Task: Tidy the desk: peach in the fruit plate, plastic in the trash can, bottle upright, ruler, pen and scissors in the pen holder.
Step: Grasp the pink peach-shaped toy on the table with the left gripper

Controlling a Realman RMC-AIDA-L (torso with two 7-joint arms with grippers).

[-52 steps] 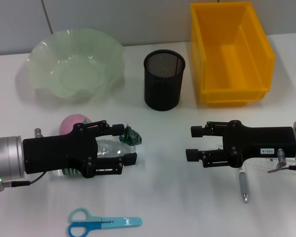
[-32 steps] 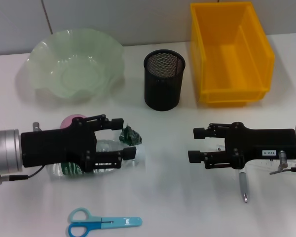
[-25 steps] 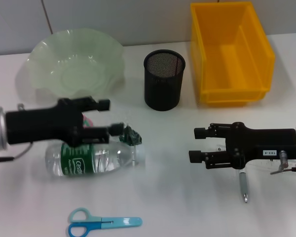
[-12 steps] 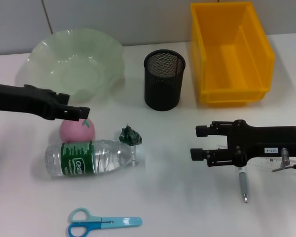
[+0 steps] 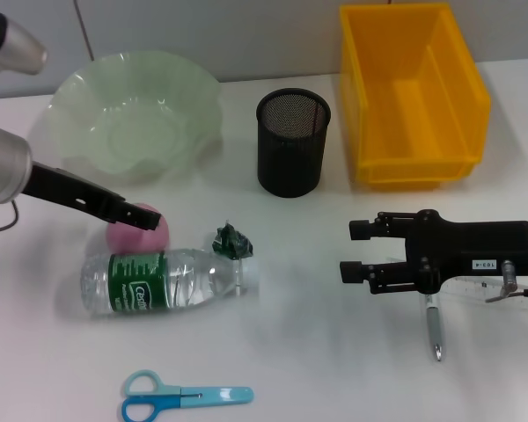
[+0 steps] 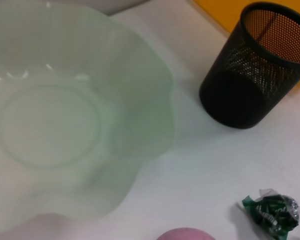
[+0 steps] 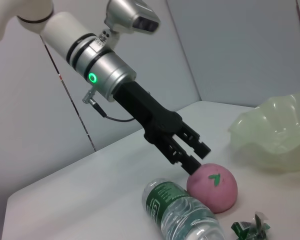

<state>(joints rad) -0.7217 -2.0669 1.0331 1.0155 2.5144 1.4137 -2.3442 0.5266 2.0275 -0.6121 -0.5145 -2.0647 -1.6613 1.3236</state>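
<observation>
White desk (image 5: 317, 352) carried all items. Largest was the yellow plastic bin (image 5: 411, 92), then the wavy translucent green fruit plate (image 5: 136, 114), empty, and the black mesh pen holder (image 5: 292, 141). The clear bottle (image 5: 163, 281) lay on its side. Right gripper (image 5: 352, 251) hovered with fingers apart, partly hiding the pen (image 5: 434, 325) and ruler (image 5: 475, 288). Left gripper (image 7: 197, 157), fingers parted, angled onto the pink peach (image 7: 212, 187); whether it touched was unclear. Crumpled green plastic (image 5: 233, 240) lay by the bottleneck; scissors (image 5: 183, 397) near the front.
</observation>
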